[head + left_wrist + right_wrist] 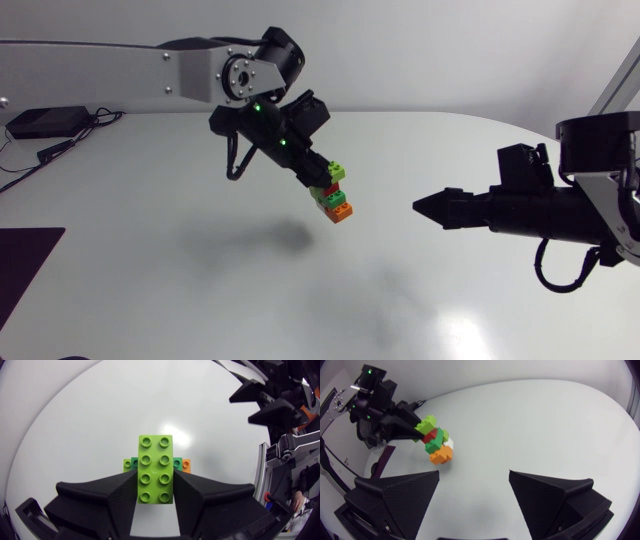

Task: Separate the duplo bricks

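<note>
A stack of duplo bricks (pixel 335 192) hangs above the table, with a light green brick on top, then red, darker green and orange ones. My left gripper (pixel 322 180) is shut on the top light green brick (pixel 156 455), one finger on each long side. In the left wrist view the lower bricks stick out past that brick. My right gripper (pixel 425 207) sits to the right of the stack, pointing at it with a gap between. Its fingers (pixel 410 495) stand wide apart and hold nothing, with the stack (pixel 437 446) ahead of them.
A black box with cables (pixel 45 122) lies at the table's back left. A dark mat (pixel 25 262) lies at the left front edge. The stack's shadow (pixel 290 236) falls on the white tabletop (pixel 200 300).
</note>
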`<act>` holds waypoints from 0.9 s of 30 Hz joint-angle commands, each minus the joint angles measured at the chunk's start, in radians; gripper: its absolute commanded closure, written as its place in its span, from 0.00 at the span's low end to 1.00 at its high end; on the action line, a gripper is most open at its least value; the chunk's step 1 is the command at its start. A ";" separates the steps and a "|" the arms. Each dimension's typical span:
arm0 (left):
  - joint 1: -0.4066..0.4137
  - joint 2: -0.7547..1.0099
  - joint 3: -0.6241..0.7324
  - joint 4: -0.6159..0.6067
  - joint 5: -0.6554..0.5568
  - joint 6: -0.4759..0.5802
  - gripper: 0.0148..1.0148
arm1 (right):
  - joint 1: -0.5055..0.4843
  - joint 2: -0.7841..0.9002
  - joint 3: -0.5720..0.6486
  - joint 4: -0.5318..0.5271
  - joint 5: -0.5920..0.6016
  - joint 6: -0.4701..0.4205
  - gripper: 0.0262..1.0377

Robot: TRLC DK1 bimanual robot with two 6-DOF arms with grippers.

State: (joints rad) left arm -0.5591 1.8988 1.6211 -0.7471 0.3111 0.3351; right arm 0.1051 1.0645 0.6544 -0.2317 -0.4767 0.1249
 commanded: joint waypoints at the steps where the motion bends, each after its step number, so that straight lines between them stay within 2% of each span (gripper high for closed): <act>1: -0.001 0.034 0.086 -0.028 0.034 -0.068 0.70 | 0.028 0.034 0.054 -0.058 -0.008 -0.070 0.03; 2: 0.004 0.036 0.097 -0.029 0.054 -0.079 0.70 | 0.045 0.045 0.057 -0.061 -0.016 -0.113 0.03; 4: 0.014 0.042 0.118 -0.044 0.103 -0.096 0.70 | 0.062 0.074 0.074 -0.070 -0.033 -0.142 0.03; 6: 0.024 0.049 0.128 -0.046 0.146 -0.123 0.70 | 0.065 0.095 0.077 -0.080 -0.065 -0.258 0.03; 7: 0.025 0.052 0.129 -0.046 0.161 -0.136 0.70 | 0.071 0.095 0.079 -0.080 -0.065 -0.284 0.03; 10: 0.025 0.062 0.126 -0.047 0.177 -0.151 0.70 | 0.108 0.088 0.077 -0.083 -0.002 -0.375 0.03; 13: 0.030 0.063 0.123 -0.055 0.210 -0.168 0.70 | 0.162 0.074 0.051 -0.001 0.073 -0.392 0.04; 20: 0.047 0.063 0.126 -0.069 0.263 -0.194 0.70 | 0.289 0.066 0.048 0.092 0.181 -0.389 0.04; 27: 0.047 0.071 0.149 -0.069 0.296 -0.225 0.70 | 0.369 0.094 0.053 0.157 0.259 -0.395 0.04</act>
State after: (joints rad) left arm -0.5159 1.9438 1.7252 -0.8085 0.5808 0.1425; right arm 0.4519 1.1381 0.7177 -0.0902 -0.2379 -0.2516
